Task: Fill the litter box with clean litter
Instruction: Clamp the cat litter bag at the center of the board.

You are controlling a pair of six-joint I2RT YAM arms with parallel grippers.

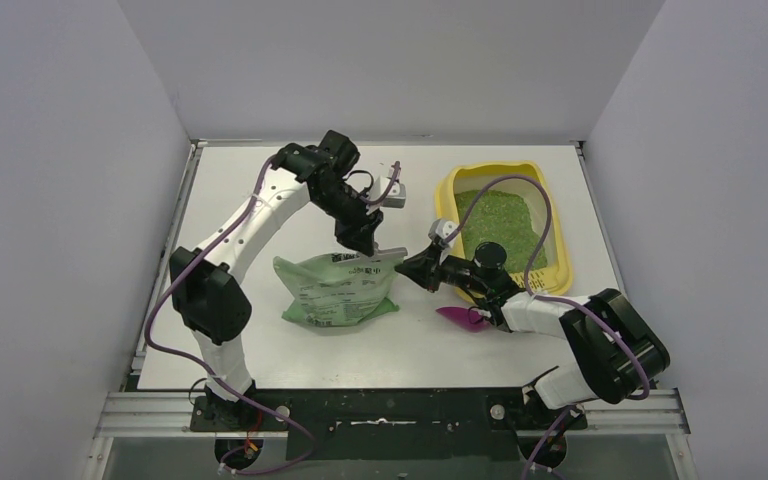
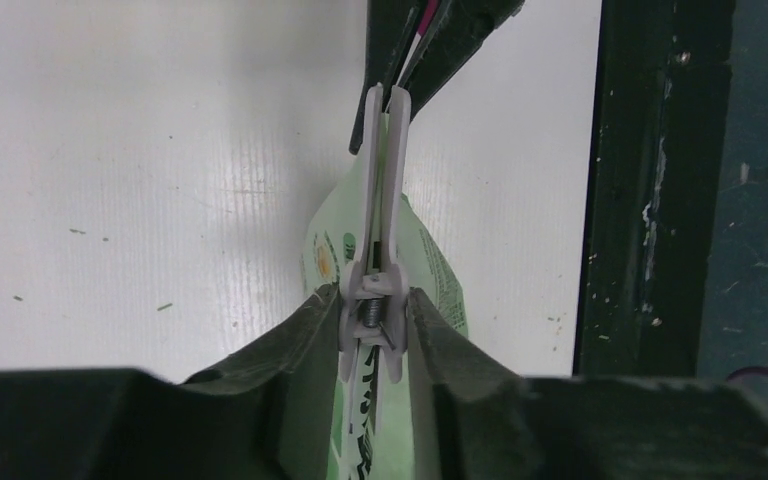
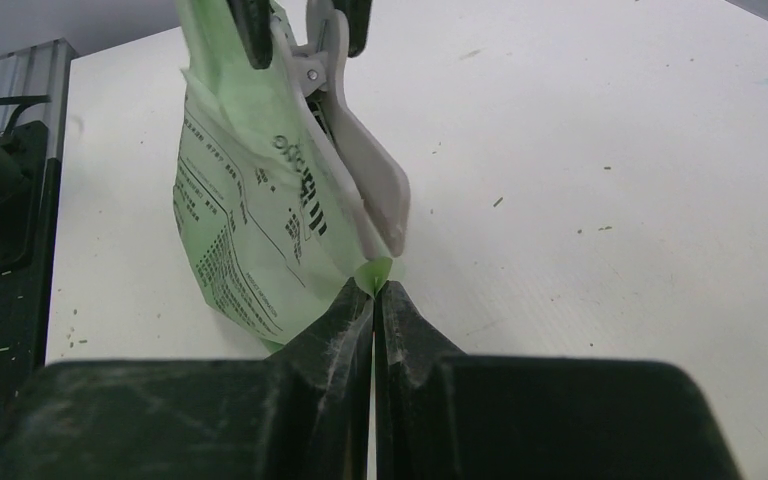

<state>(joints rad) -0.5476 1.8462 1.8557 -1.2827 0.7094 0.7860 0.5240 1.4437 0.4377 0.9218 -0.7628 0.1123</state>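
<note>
The litter box (image 1: 556, 235) sits at the far right of the worktop (image 1: 380, 350). A layer of green litter (image 1: 500, 225) lies inside it, and its yellow rim shows all round.

A light-green printed bag (image 1: 335, 290) stands near the middle of the worktop, well left of the box. A white clip (image 2: 380, 200) is clamped along its top edge. The left tool (image 1: 365, 240) comes down on the bag from above, and its fingers (image 2: 310, 330) are closed against both sides of the clip near the spring.

The right tool (image 3: 373, 285) reaches in from the right with its jaws pressed together. It pinches a small green corner of the bag just below the clip's long end. The two tools are close together at the bag's top.

The right arm lies across the worktop between the bag and the box, and its wrist is just beside the box's near left corner. A magenta scoop (image 1: 457, 317) lies on the worktop by that forearm, near the front of the box. A few specks dot the white surface around the bag.
</note>
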